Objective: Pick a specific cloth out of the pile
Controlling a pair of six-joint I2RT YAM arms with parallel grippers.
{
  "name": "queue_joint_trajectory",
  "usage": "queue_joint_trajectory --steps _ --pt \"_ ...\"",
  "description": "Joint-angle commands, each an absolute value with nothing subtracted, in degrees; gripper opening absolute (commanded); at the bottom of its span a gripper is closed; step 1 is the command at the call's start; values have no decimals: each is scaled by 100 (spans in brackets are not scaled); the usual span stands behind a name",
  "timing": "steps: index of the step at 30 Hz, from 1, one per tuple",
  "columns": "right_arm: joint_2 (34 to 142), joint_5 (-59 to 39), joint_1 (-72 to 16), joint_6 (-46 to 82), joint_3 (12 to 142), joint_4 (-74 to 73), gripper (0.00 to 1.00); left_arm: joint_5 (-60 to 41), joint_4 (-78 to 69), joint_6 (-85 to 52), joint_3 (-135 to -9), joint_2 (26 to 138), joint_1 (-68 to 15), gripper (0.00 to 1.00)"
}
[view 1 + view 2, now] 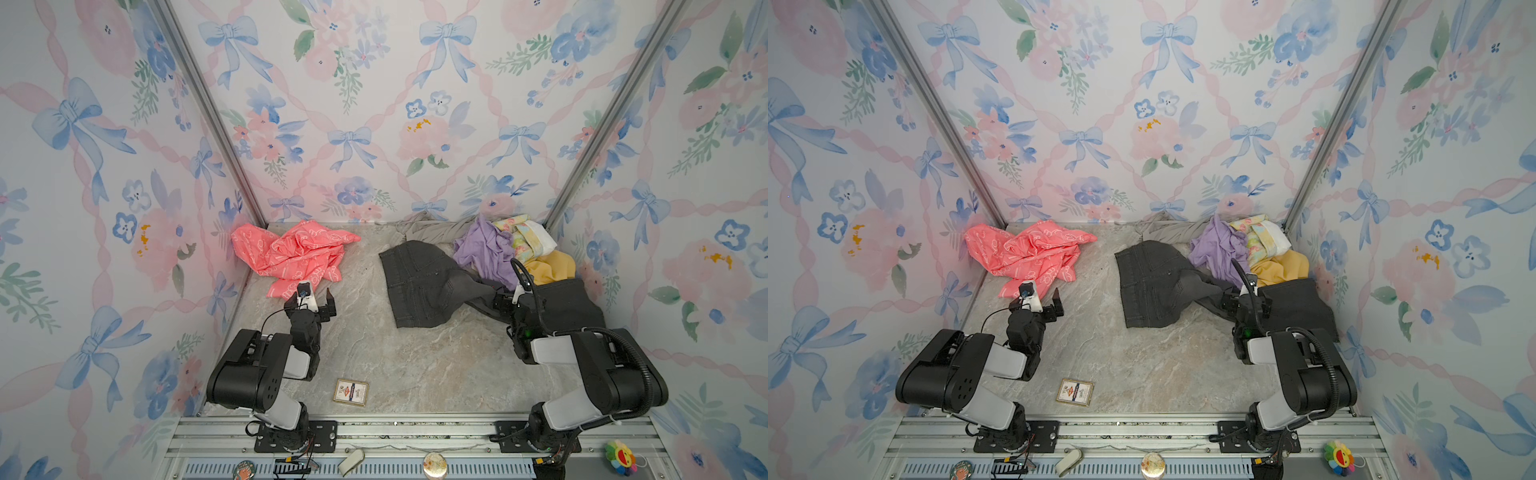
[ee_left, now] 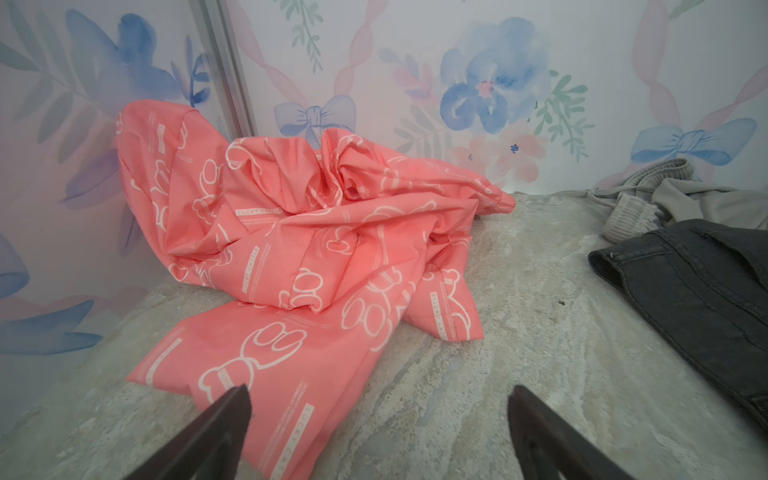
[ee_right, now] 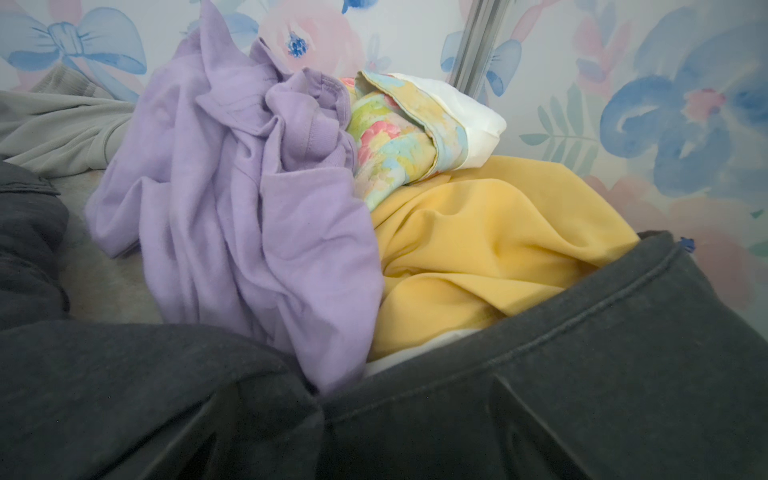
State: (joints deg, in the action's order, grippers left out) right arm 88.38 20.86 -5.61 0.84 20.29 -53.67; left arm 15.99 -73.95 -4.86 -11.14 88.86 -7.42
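Two claws are spread wide and hold nothing. The pink cloth (image 1: 291, 253) with white shapes lies crumpled by itself, well to the left of the black jeans (image 1: 419, 282). The left claw (image 1: 316, 291) is left of the jeans too, close to the cloth. The right claw (image 1: 514, 302) sits over the jeans, beside the pile (image 1: 486, 249).
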Motion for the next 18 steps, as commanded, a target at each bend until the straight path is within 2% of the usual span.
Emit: queue_joint_trajectory --steps 1,18 --pt "8826 1833 -506 154 2179 -5237 97 1519 -7665 -357 -1113 8899 -712 98" --pt "8912 1916 -549 101 2127 -5484 97 1582 -7664 -344 -1112 8889 -747 98"
